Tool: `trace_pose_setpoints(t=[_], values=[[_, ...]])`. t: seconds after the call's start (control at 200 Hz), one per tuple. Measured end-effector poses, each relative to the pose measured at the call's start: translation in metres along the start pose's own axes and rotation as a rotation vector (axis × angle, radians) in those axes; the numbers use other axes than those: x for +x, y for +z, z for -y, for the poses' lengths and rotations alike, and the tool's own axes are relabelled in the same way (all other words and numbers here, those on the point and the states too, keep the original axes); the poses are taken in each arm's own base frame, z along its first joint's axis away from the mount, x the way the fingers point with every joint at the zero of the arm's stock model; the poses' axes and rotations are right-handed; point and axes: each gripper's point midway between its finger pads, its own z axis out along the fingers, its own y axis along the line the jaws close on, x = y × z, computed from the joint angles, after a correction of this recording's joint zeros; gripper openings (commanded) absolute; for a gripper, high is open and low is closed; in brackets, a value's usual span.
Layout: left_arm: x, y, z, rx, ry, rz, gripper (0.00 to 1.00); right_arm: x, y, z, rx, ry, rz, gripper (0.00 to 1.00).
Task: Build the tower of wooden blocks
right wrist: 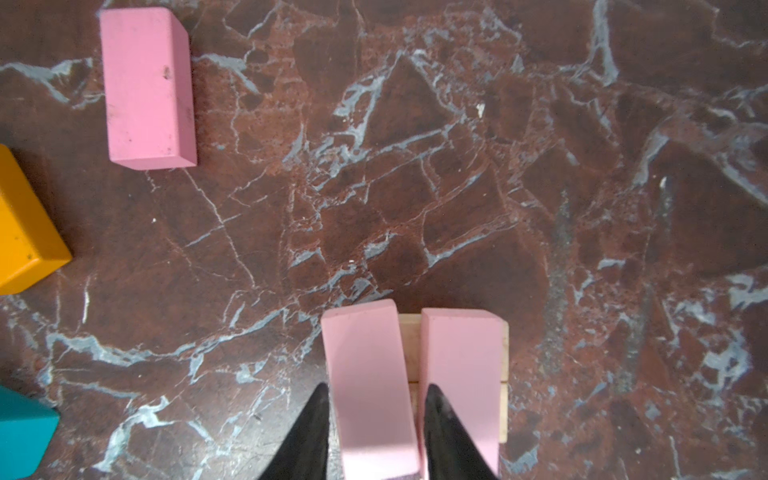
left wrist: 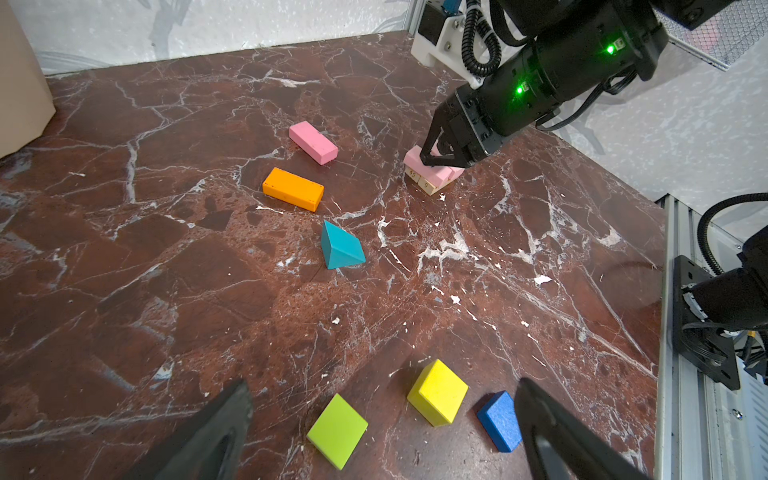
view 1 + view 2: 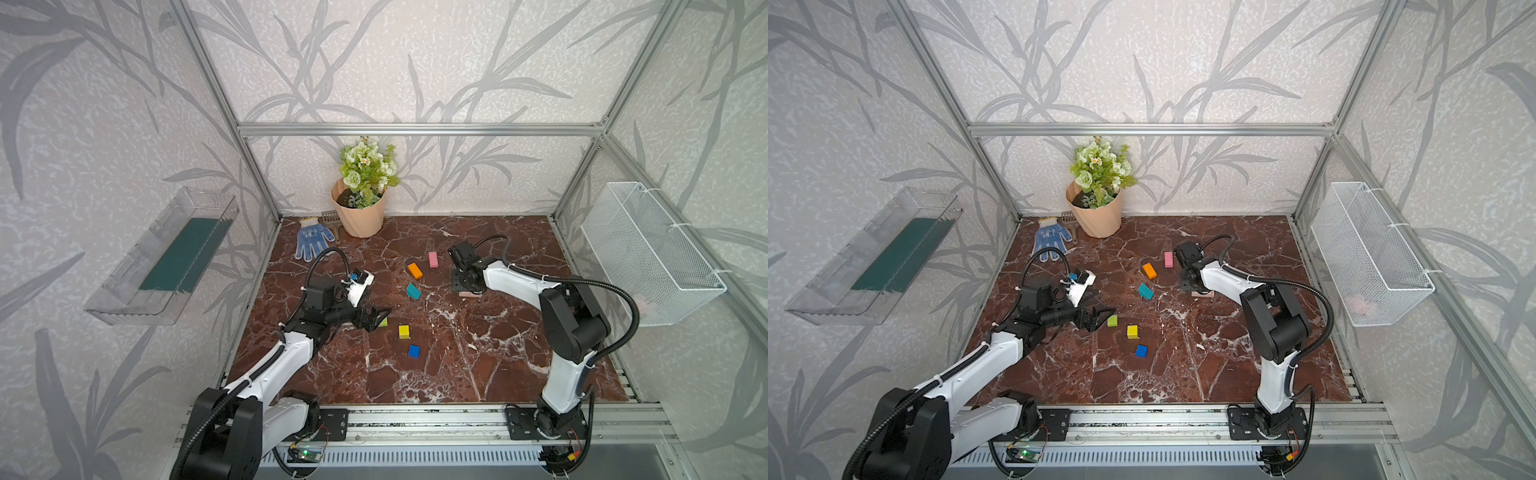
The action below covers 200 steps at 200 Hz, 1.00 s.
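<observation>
- Left wrist view is showing the left gripper (image 2: 384,384) hanging well above the marble table (image 2: 166,291), jaws spread wide and carrying nothing
- Nearest the rail in both top views, the blue cube (image 3: 414,351) is lying flat, the yellow cube (image 3: 404,331) is sitting just beyond it, and the lime cube (image 3: 1112,320) is sitting well below the open fingertips
- Mid-table, the teal wedge (image 3: 413,291) is lying on one face, apart from the rest
- Level with it, toward the right arm, the tower (image 2: 430,174) is standing two layers high, with plain-wood bars (image 2: 428,185) lying side by side on the table and pink on top
- Right wrist view is showing the right gripper (image 1: 374,388) pointing down, jaws narrow, one fingertip on each side of a pink block (image 1: 365,365)
- One fingertip is sitting in the slit between that block and the second pink block (image 1: 461,365) just beside it; whether the pads are pressing or just clear cannot be told
- Farther back, the orange bar (image 3: 414,270) and the loose pink bar (image 3: 433,259) are lying flat, near each other but apart
- By the back wall, a blue glove (image 3: 311,239) is lying beside the peach flower pot (image 3: 359,216)
</observation>
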Motion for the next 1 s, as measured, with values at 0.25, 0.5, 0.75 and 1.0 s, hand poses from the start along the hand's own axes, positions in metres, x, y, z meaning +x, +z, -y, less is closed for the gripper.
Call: trace_pose_setpoints(t=[0.25,0.5,0.75,1.0], values=[[0.0,0.0,0.0,0.0,0.0,0.0,0.99,0.0,0.0,0.001,0.004,0.003,0.001,0.49],[0.0,0.0,0.0,0.0,0.0,0.0,0.99,0.0,0.0,0.003,0.013,0.003,0.003,0.65],[0.0,0.0,0.0,0.0,0.0,0.0,0.99,-0.002,0.001,0.008,0.022,0.015,0.005,0.72],[0.0,0.0,0.0,0.0,0.0,0.0,0.99,-0.004,0.002,0.013,0.028,0.031,0.004,0.74]])
